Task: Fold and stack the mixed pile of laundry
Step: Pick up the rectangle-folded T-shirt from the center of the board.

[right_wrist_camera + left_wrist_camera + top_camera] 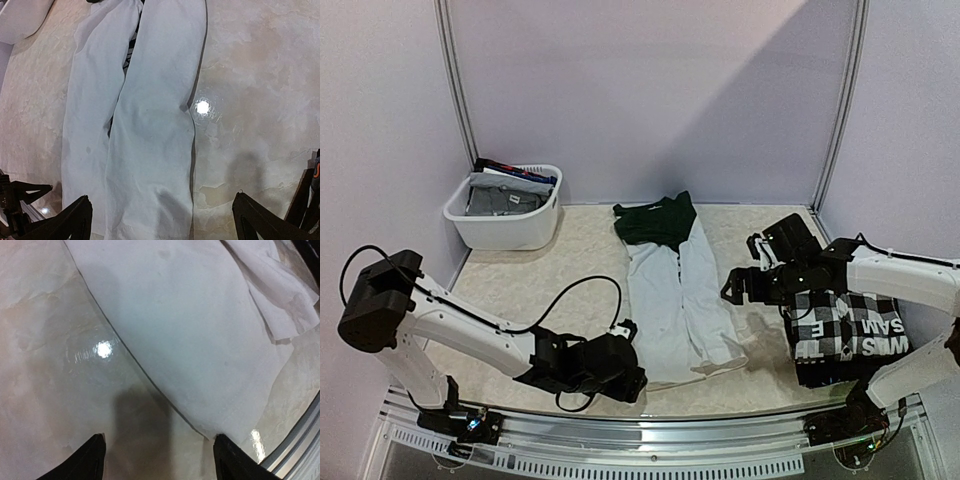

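Shirts (675, 300): one white; one checkered stack (845, 335); left gripper (160, 442), right gripper (162, 200) spread, empty.

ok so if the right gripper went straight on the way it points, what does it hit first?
Probably the white shirt: in the wrist view one folded-in side lies right between the open jaws of the right gripper, with nothing showing in front. Depth is unclear.
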`<state>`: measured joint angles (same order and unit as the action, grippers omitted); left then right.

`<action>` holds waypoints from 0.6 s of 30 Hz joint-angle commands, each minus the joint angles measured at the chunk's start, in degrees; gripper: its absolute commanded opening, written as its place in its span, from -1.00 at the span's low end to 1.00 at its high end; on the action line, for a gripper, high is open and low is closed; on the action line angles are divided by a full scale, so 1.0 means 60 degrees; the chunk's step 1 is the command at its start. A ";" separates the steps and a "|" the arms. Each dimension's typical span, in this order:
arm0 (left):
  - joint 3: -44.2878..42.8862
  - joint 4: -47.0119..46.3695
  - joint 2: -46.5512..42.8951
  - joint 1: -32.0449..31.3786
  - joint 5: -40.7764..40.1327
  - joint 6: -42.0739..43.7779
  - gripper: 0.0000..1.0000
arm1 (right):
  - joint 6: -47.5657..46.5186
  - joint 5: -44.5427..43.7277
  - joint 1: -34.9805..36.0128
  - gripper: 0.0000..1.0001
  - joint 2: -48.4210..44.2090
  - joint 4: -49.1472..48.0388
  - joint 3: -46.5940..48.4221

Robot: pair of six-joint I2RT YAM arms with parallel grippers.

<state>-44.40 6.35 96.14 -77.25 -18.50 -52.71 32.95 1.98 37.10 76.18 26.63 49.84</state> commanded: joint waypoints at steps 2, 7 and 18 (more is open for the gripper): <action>0.0003 -0.0091 0.0387 -0.0139 0.0141 -0.0274 0.52 | 0.0100 -0.0160 -0.0002 0.98 -0.0146 0.0050 -0.0173; 0.0094 -0.0368 0.0270 -0.0146 0.0131 -0.0301 0.51 | 0.0110 -0.0128 -0.0016 0.97 -0.0044 0.0075 -0.0178; -0.0005 0.0954 -0.0476 -0.0213 -0.0595 -0.1082 0.67 | 0.0104 -0.0141 -0.0007 0.98 -0.0013 0.0043 -0.0262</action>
<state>-44.51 10.31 93.78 -77.56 -20.27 -57.52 33.19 1.98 37.10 76.18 26.63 49.30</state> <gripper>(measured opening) 0.803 0.988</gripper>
